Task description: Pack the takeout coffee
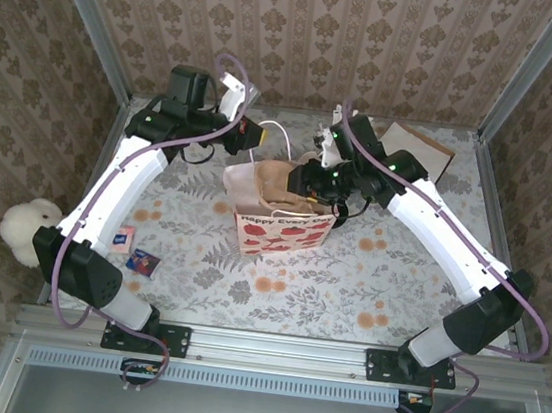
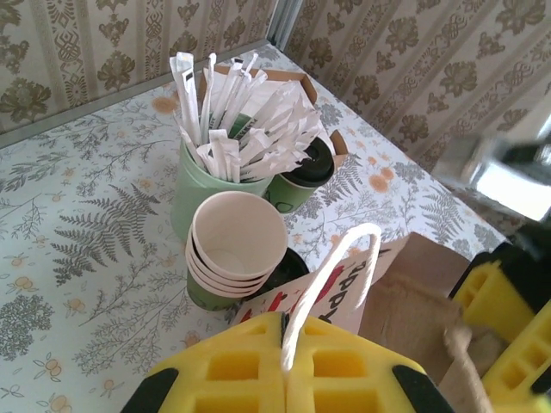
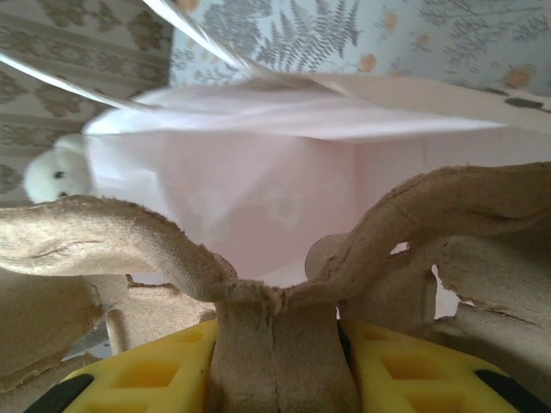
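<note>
The left end effector point(image 2: 287, 348) pinched the bag handle point(image 2: 331, 275); the right end effector point(image 3: 277, 361) clamped a pulp carrier point(image 3: 129, 241). Green cups point(image 2: 237, 241) stood stacked on the table point(image 2: 77, 224).

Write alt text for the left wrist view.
The left gripper, yellow, is shut on the white cord handle of a gift bag. Beyond it on the fern-patterned table stand stacked green paper cups, a green cup of paper-wrapped sticks and a black-lidded cup.
</note>
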You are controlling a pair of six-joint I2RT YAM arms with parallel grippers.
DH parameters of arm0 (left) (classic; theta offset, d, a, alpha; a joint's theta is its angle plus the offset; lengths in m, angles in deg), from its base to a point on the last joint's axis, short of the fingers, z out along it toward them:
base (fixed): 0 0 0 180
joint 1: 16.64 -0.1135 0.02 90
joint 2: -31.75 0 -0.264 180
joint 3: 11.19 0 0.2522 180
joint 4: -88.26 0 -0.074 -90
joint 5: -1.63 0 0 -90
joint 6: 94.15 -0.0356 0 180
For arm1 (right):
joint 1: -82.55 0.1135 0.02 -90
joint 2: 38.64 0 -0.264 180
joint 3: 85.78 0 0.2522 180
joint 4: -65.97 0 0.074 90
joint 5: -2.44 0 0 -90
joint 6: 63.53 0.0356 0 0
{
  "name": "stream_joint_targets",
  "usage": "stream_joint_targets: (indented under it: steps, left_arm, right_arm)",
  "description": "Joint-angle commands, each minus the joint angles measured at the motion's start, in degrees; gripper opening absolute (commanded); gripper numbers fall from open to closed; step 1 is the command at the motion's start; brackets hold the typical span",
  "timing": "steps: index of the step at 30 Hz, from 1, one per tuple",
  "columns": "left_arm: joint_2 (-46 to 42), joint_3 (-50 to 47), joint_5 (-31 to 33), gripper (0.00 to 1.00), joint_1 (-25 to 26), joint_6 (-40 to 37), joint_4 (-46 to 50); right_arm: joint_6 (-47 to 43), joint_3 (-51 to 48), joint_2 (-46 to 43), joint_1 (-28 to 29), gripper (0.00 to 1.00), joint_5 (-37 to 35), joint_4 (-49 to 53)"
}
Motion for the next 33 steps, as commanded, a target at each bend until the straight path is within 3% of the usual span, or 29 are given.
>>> stream_joint_targets:
  steps: [1, 6, 12, 17, 23, 26, 33]
  left_arm:
    - [0.22, 1.68, -2.79, 0.0, 0.1, 6.57, 1.19]
    - [-0.33, 0.61, -7.05, 0.0, 1.24, 10.88, 3.61]
    - [0.25, 0.16, -9.73, 0.0, 1.9, 16.69, 4.12]
    - [1.56, 0.74, -12.62, 0.0, 2.79, 18.57, 4.16]
    - [3.77, 2.08, -15.35, 0.0, 2.7, 18.34, 5.64]
    - [5.01, 3.68, -12.82, 0.0, 1.94, 17.01, 8.85]
    - [5.5, 2.97, -12.67, 0.0, -0.47, 20.43, 5.21]
  right_arm:
    - [-1.92, 2.43, 0.8, 1.58, 0.4, -4.28, 8.02]
    - [-1.06, 1.05, -2.81, 2.24, 0.4, -5.48, 12.77]
    - [1.85, -2.6, -4.94, 2.28, 0.4, -7.39, 9.04]
    - [5.83, -4.75, -4.14, 3.32, 0.41, -12.61, 2.12]
    - [5.78, -2.94, 0.57, 4.99, 0.42, -18.77, 2.28]
    - [3.12, -2.79, 1.61, 6.09, 0.44, -20.65, 2.7]
    - [-7.05, -1.96, 2.86, 6.61, 0.46, -22.65, 8.47]
